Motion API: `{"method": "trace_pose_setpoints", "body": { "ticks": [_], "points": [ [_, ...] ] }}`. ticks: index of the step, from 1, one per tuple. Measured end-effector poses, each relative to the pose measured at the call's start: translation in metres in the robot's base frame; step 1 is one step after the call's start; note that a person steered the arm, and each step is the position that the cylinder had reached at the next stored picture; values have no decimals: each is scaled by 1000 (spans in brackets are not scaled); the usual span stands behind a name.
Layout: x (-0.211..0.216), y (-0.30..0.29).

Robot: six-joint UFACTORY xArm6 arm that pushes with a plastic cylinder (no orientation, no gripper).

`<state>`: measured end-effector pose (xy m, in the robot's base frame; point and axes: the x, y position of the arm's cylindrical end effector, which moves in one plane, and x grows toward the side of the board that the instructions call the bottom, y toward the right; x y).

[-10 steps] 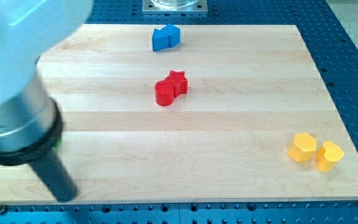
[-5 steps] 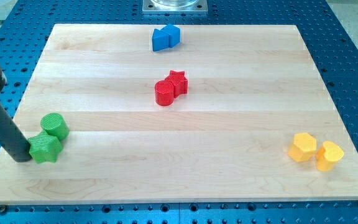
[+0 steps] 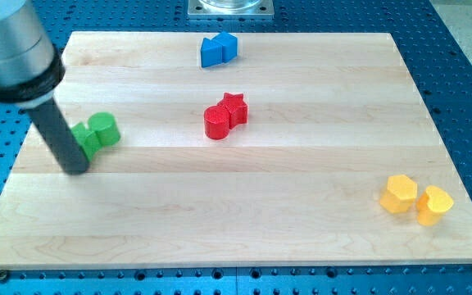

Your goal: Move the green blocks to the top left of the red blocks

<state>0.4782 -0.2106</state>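
Two green blocks sit together at the view's left: a green cylinder point(image 3: 104, 128) and a green star-like block point(image 3: 85, 138) partly hidden behind the rod. My tip point(image 3: 76, 170) rests on the board just below-left of the green star-like block, touching or almost touching it. The red blocks, a red cylinder point(image 3: 216, 123) and a red star point(image 3: 233, 108), sit touching near the board's middle, well to the right of the green blocks.
Two blue blocks point(image 3: 218, 49) sit together at the view's top centre. Two yellow blocks, a hexagon point(image 3: 400, 194) and a heart-like one point(image 3: 433, 204), sit at the bottom right. The wooden board point(image 3: 301, 238) lies on a blue perforated table.
My tip has moved up and to the right, and the two green blocks have slid up-right with it, from the lower left toward the red blocks.
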Motion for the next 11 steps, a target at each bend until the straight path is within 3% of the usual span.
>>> {"method": "trace_pose_setpoints", "body": {
  "ticks": [1,2,3,5,7,10,11],
  "points": [
    [-17,22],
    [-2,-20],
    [-25,-20],
    [-93,81],
    [-86,126],
    [-191,234],
    [-209,244]
  ]
}}
